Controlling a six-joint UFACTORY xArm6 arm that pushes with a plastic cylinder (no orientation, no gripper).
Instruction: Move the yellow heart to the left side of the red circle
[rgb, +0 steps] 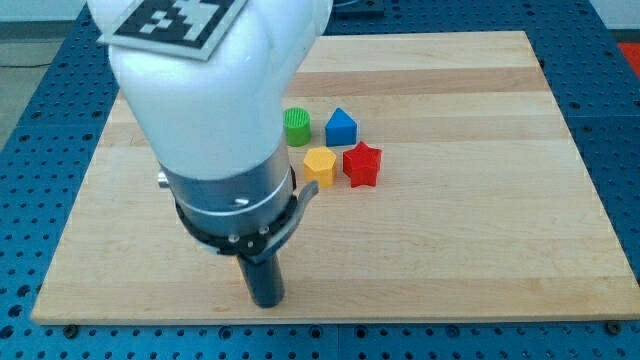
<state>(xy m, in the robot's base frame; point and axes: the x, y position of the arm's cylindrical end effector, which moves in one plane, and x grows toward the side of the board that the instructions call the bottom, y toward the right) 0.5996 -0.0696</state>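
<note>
Wooden board (480, 230): pale planks, lying on a blue perforated table (30, 150) and filling most of the view.

Arm (215, 110): a bulky white housing carrying a black-and-white marker on top, with a dark ringed collar below, is standing over the board's left half and hiding whatever is lying behind it.

Rod: short and dark, hanging from the collar. My tip (266, 302) is resting near the board's bottom edge, well apart from the blocks, below them and toward the view's left. There is no claw on this arm, so nothing is being gripped or held.

Blocks, clustered near the board's middle:
- red star (362, 165), sitting lower right in the cluster;
- blue block (342, 126), shaped like a small house, sitting upper right;
- green cylinder (297, 127), just left of the blue one, ribbed on its side;
- yellow block (319, 165), looking six-sided rather than heart-like, just beside the red star's left.

No yellow heart or red circle is showing clearly; the arm may be covering them.
</note>
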